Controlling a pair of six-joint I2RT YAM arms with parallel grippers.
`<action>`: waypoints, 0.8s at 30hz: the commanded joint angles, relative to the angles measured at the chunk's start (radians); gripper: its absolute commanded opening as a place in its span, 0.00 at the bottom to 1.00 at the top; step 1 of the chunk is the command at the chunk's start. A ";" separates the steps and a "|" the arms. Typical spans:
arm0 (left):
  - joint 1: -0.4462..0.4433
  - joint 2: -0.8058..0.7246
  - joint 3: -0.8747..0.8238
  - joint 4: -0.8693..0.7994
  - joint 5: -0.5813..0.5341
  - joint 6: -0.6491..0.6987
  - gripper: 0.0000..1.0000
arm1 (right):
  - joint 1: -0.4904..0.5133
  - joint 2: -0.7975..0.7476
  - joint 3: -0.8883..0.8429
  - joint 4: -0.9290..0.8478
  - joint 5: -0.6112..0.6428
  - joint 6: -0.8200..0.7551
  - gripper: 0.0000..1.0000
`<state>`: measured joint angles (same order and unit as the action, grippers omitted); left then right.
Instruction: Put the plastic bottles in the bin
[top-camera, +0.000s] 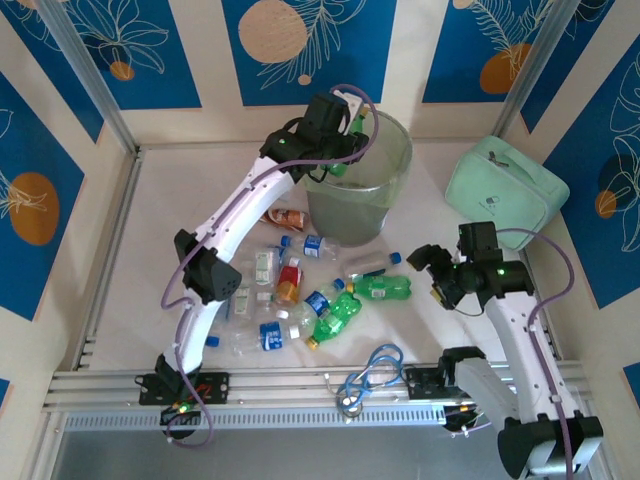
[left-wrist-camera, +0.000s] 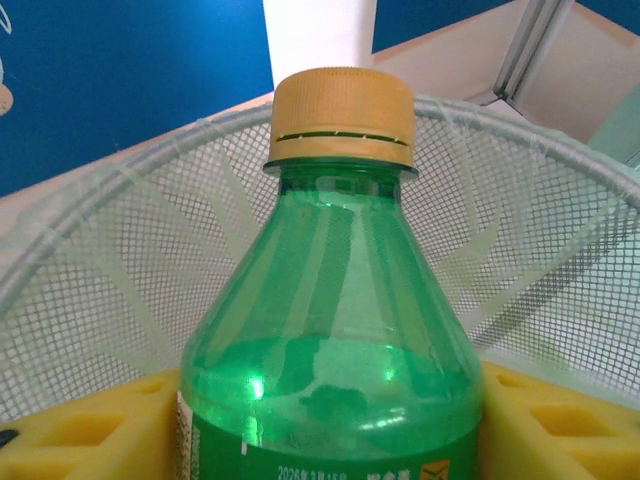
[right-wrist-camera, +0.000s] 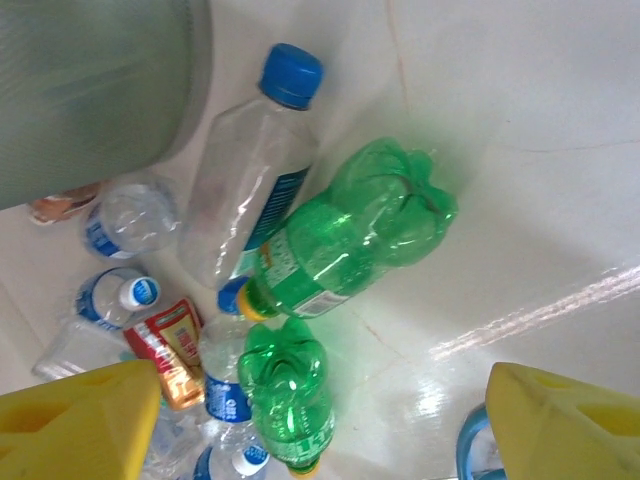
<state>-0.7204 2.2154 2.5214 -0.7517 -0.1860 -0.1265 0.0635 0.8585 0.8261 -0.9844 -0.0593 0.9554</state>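
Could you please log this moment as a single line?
left pincer: holds green bottle over bin | right pincer: open above loose bottles

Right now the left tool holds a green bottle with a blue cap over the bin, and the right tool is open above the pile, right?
Only the cap is wrong: the left wrist view shows it yellow, not blue. The left tool holds the green bottle over the bin, and the right tool is open above the pile.
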 joint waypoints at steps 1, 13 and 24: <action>0.006 -0.022 0.004 0.003 0.000 -0.013 0.71 | -0.007 0.030 -0.051 0.040 0.007 0.034 0.84; 0.004 -0.087 -0.041 0.013 0.042 -0.051 0.92 | 0.049 0.140 -0.182 0.207 -0.037 0.259 0.87; 0.003 -0.501 -0.508 0.232 0.143 -0.181 0.88 | 0.154 0.223 -0.183 0.286 0.068 0.461 0.83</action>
<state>-0.7204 1.8568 2.1315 -0.6361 -0.0963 -0.2401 0.2016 1.0653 0.6445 -0.7174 -0.0322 1.3483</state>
